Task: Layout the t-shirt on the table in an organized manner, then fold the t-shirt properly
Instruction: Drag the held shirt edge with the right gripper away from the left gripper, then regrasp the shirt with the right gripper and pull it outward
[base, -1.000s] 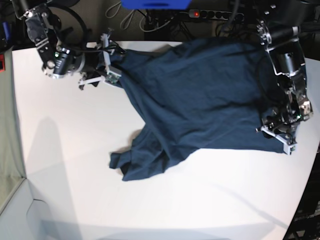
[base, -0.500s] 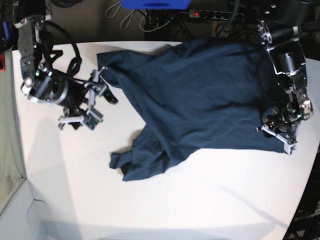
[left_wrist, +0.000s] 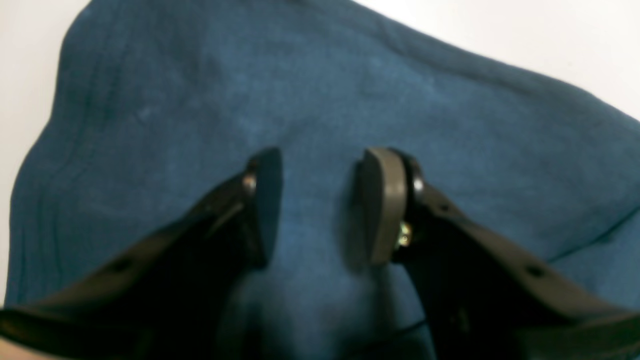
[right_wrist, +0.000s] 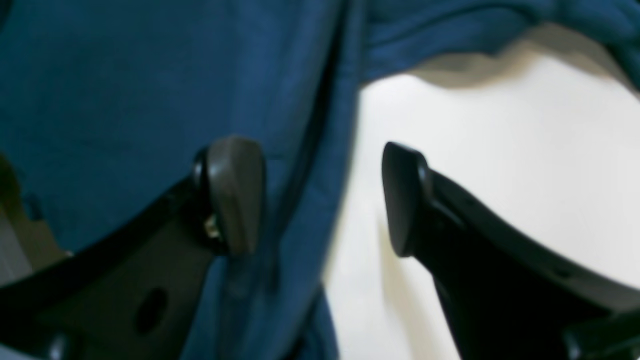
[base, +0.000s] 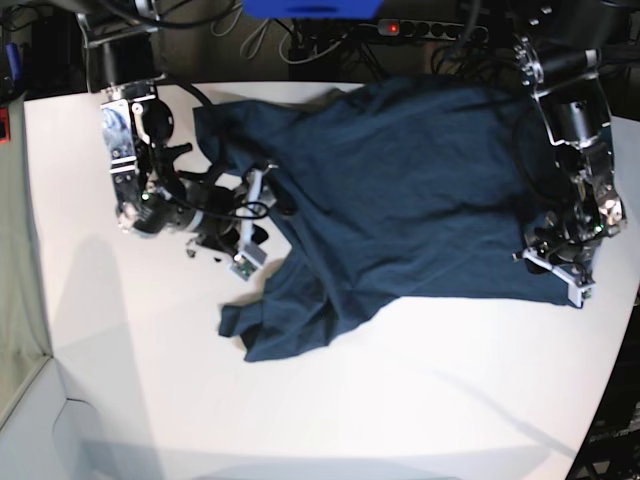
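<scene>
The dark navy t-shirt (base: 400, 190) lies crumpled over the back and right of the white table (base: 400, 400), with a bunched end near the middle (base: 275, 335). My right gripper (base: 258, 222) stands open at the shirt's left edge. In the right wrist view this gripper (right_wrist: 320, 195) straddles the hem, one finger (right_wrist: 235, 195) over the t-shirt (right_wrist: 125, 75) and the other over bare table (right_wrist: 500, 150). My left gripper (base: 558, 268) rests on the shirt's right front corner. In the left wrist view it (left_wrist: 322, 205) is open, with flat t-shirt cloth (left_wrist: 320, 90) showing between its pads.
A power strip with a red light (base: 420, 28), cables and a blue object (base: 310, 8) lie behind the table's back edge. The table's curved edge (base: 600, 400) runs close to my left arm on the right. A grey surface (base: 15, 250) borders the left side.
My right arm left the shirt's back-left corner, swung out left, then came in to the shirt's left edge near the middle. The left arm has not moved.
</scene>
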